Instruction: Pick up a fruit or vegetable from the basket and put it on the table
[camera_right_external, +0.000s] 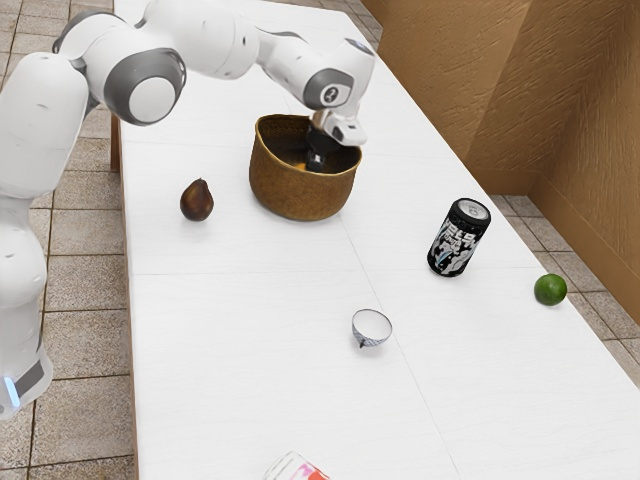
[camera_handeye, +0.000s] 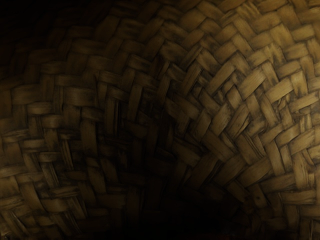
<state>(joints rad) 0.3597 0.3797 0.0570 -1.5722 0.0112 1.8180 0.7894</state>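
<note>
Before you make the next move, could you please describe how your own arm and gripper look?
My arm is white, with smooth, rounded segments and dark grey bands at joints, one ringing a round white cap. Near the wrist is a dark disc with a light marking; low on the arm glows a pale blue strip. My gripper is white with black fingers.
</note>
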